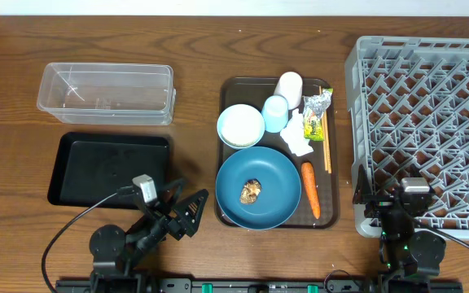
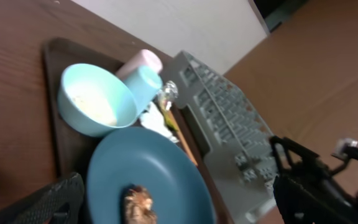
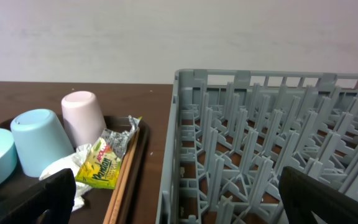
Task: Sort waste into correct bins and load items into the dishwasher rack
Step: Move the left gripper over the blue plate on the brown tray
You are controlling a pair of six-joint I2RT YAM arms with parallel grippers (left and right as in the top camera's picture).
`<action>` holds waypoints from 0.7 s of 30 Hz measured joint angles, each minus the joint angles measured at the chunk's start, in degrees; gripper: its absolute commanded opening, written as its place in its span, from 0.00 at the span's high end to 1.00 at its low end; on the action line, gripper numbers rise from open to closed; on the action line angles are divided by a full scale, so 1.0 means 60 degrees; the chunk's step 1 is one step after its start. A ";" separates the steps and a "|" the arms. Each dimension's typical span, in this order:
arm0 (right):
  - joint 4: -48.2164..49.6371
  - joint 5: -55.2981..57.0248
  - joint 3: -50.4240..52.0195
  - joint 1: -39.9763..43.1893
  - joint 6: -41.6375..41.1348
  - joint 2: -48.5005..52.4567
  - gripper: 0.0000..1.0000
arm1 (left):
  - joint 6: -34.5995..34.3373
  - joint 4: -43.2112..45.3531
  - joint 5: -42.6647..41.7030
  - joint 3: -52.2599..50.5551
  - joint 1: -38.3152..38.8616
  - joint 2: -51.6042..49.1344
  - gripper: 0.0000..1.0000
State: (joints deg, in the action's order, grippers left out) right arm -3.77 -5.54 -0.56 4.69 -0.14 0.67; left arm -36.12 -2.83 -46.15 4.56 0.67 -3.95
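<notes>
On the brown serving tray, a dark-blue plate carries a brown food lump. An orange carrot lies to its right. Behind them are a light-blue bowl with rice grains, a light-blue cup, a white cup, crumpled tissue, a green-yellow wrapper and chopsticks. My left gripper is open just left of the plate, facing the lump. My right gripper is open at the front-left corner of the grey rack, with nothing between its fingers.
A clear plastic tub stands at the back left, with a shallow black tray in front of it. The rack's near wall rises close before my right gripper, with the wrapper and chopsticks to its left.
</notes>
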 measured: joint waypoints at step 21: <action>0.0000 0.0000 0.0000 0.0000 0.0000 0.0004 0.01 | 0.3370 -0.6608 -0.0288 0.7053 0.0120 -0.6087 0.02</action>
State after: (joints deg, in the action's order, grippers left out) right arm -3.77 -5.54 -0.56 4.69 -0.14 0.69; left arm -15.90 -42.48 -47.88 46.87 1.39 -40.47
